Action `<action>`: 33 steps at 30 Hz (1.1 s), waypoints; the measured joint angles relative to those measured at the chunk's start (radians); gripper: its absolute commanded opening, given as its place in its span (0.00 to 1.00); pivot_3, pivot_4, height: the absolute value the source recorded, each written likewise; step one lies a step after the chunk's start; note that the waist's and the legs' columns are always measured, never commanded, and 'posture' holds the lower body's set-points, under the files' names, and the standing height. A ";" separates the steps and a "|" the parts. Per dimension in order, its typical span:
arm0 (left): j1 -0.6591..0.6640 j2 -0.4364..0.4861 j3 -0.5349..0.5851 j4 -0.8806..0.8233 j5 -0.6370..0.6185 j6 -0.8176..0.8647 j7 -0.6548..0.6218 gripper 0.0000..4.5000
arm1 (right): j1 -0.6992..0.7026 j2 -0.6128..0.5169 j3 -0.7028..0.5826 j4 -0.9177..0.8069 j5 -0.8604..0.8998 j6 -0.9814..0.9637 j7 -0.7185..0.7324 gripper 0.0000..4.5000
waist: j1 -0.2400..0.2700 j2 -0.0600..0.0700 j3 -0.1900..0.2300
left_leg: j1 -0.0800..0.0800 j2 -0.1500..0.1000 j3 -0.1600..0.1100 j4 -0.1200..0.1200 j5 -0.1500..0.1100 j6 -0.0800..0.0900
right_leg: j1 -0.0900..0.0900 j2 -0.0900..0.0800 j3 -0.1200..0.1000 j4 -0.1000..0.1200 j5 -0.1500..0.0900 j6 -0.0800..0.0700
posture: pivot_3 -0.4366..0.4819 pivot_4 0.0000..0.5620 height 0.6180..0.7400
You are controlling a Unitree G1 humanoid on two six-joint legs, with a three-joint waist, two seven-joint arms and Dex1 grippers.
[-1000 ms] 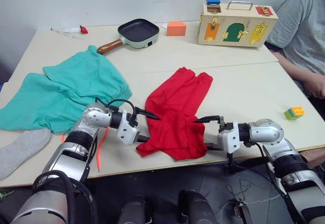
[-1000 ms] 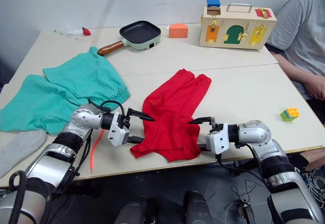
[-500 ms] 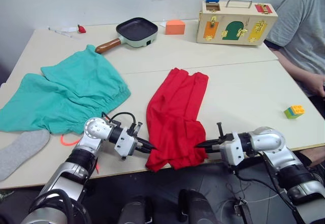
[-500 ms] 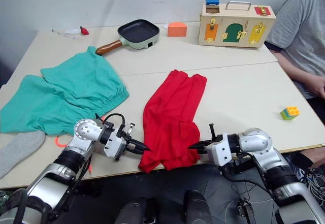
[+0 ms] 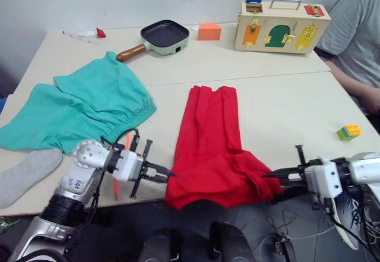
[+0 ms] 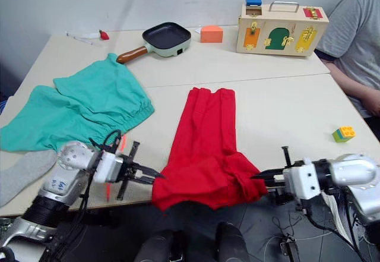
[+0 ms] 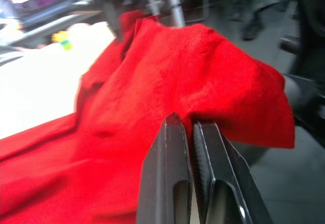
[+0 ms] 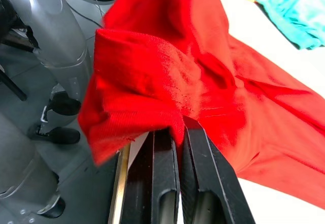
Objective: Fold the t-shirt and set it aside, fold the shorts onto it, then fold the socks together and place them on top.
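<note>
The red t-shirt (image 5: 211,143) lies lengthwise in the middle of the table, its near end hanging over the front edge. My left gripper (image 5: 167,175) is shut on the shirt's near left corner, and my right gripper (image 5: 267,176) is shut on its near right corner. Both wrist views show the red cloth pinched between the black fingers (image 7: 175,148) (image 8: 167,148). The teal shorts (image 5: 77,104) lie spread at the left, with an orange drawstring (image 5: 122,149) near my left arm. A grey sock (image 5: 24,176) lies at the front left corner.
At the back stand a pan (image 5: 163,36) with a wooden handle, an orange block (image 5: 209,31) and a wooden latch box (image 5: 279,27). A small toy brick (image 5: 347,132) sits at the right. A person in a grey shirt (image 5: 356,30) sits at the right edge.
Both grippers closed on the shirt's near corners and pulled apart and towards me. The shirt has straightened and its near end now hangs over the table edge.
</note>
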 measured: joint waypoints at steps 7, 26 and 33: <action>0.098 0.030 0.000 -0.105 0.003 0.096 -0.040 0.01 | 0.131 -0.017 -0.042 -0.085 0.020 0.111 0.026 0.00 | 0.002 0.000 0.000 | -0.001 0.000 0.001 -0.001 -0.001 0.000 | 0.000 0.000 0.000 -0.003 0.000 0.000 | 0.48 0.27 1.00; -0.128 0.139 0.055 -0.085 -0.177 0.730 -0.010 0.01 | -0.024 -0.065 -0.113 -0.207 0.221 0.746 0.014 0.00 | 0.019 0.004 0.004 | -0.004 0.001 0.001 0.000 -0.001 0.000 | -0.002 0.001 0.000 -0.007 -0.001 -0.001 | 0.48 0.27 1.00; -0.577 -0.112 0.019 0.464 -0.049 0.841 0.078 0.01 | -0.561 0.214 0.024 0.257 0.088 0.851 -0.051 0.00 | 0.017 0.002 0.005 | -0.017 -0.004 0.005 0.003 0.008 0.010 | -0.015 0.004 -0.003 0.004 0.002 0.003 | 0.48 0.27 1.00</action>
